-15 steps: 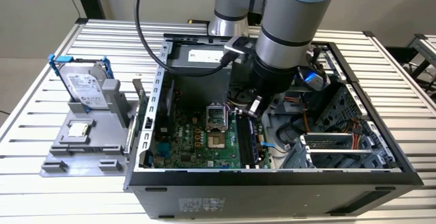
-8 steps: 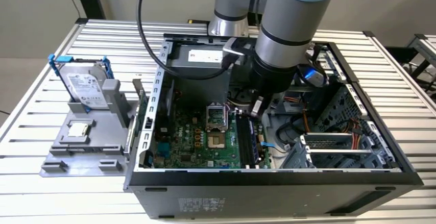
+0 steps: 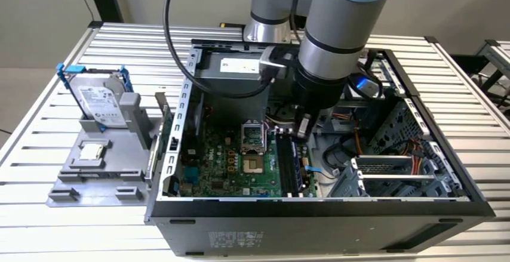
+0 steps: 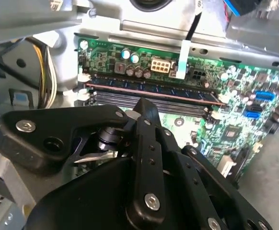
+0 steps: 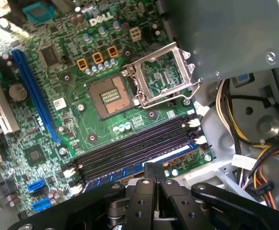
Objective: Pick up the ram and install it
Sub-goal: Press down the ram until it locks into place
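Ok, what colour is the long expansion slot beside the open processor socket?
Blue, the long plastic expansion slot; clearest in the first wrist view.

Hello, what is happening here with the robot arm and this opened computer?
A single robot arm reaches down into an open computer case, and its gripper sits just above the memory slots of the green motherboard. The ram is lying in one of those slots; whether it is fully seated is not clear. Outside the case, a hard drive stands in a grey holder on the table.
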`<state>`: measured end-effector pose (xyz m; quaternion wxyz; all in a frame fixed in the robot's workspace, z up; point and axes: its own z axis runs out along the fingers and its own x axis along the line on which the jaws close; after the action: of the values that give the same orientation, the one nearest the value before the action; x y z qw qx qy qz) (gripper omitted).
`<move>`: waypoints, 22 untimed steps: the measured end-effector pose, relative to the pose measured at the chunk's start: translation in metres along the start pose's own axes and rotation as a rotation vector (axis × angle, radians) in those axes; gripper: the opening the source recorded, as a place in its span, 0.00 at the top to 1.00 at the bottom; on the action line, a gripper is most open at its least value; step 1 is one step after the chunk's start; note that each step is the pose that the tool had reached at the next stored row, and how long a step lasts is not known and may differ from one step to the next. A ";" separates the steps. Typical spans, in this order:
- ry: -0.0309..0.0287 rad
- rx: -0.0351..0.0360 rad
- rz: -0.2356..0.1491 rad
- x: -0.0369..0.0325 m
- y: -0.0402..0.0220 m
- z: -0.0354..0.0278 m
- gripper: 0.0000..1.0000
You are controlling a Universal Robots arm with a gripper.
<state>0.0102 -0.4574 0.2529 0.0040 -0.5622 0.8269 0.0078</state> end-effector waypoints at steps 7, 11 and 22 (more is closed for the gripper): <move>-0.0014 0.0041 -0.126 0.0000 0.0000 0.0006 1.00; -0.0021 0.0057 -0.191 0.0000 0.0000 0.0006 1.00; -0.0018 0.0049 -0.280 0.0002 -0.0025 0.0067 1.00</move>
<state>0.0124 -0.4584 0.2462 0.0072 -0.6722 0.7403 0.0056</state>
